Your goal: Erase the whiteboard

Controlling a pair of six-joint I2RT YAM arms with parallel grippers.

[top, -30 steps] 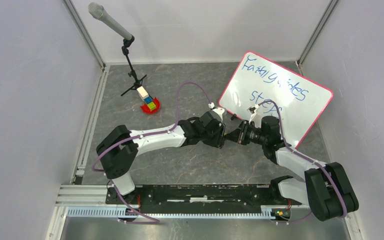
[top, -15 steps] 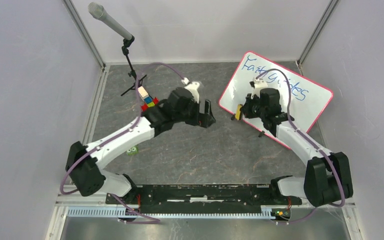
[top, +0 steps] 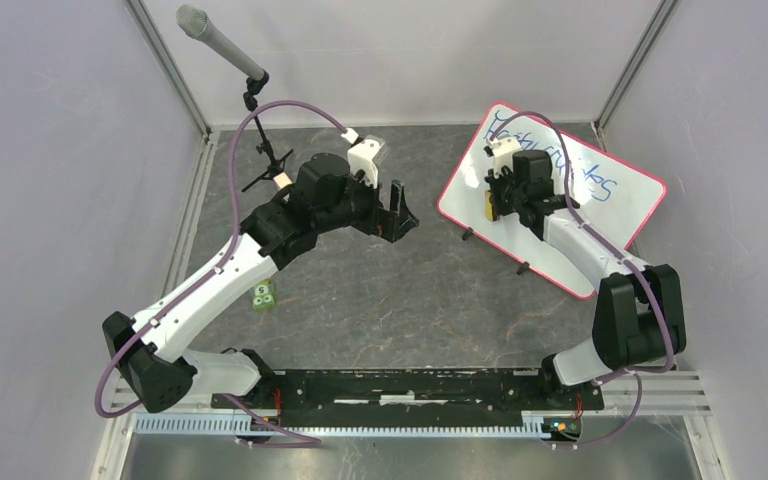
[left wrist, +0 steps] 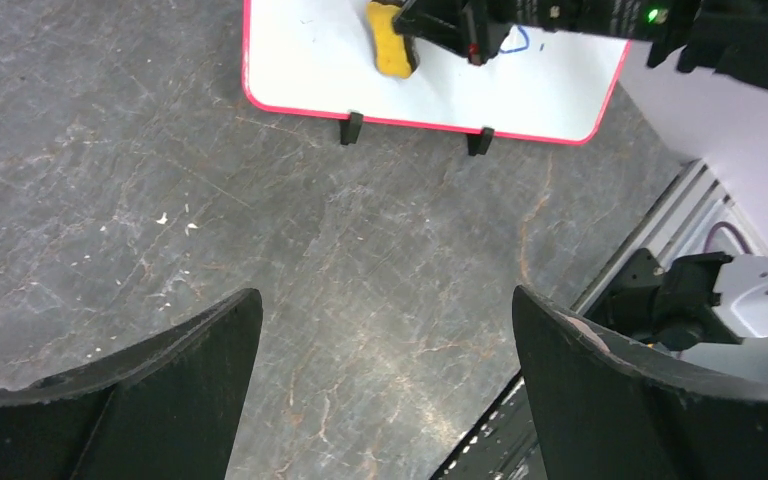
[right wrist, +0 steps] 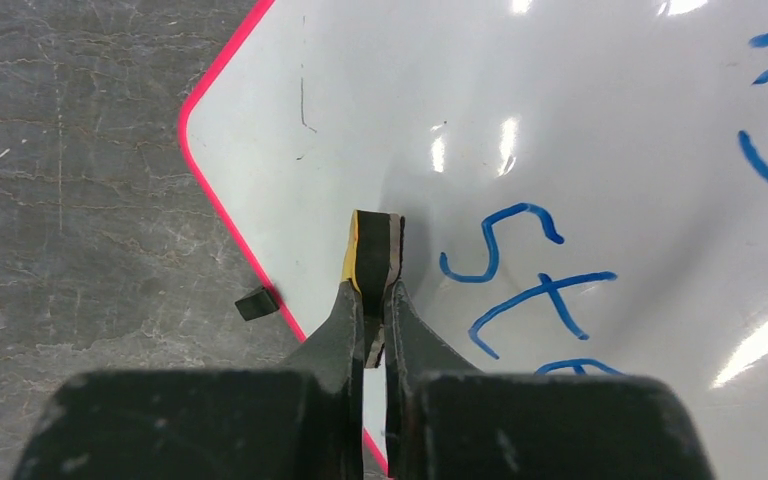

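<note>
The right tool [right wrist: 374, 290], its matte black fingers pinched onto a thin yellow-and-black eraser [right wrist: 373, 240], holds that slab edge-on at the glossy whiteboard [right wrist: 580, 110], just beside a blue handwritten "S". The board, pink-red framed with rounded corners and small black feet, sits at the far right of the grey, marbled counter [left wrist: 260, 200]. The left tool [left wrist: 380, 300] hangs spread wide above the counter, well apart from the board.

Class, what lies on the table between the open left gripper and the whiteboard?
Nothing. In the left wrist view, only bare grey table separates the left gripper from the whiteboard. The top view agrees.
</note>
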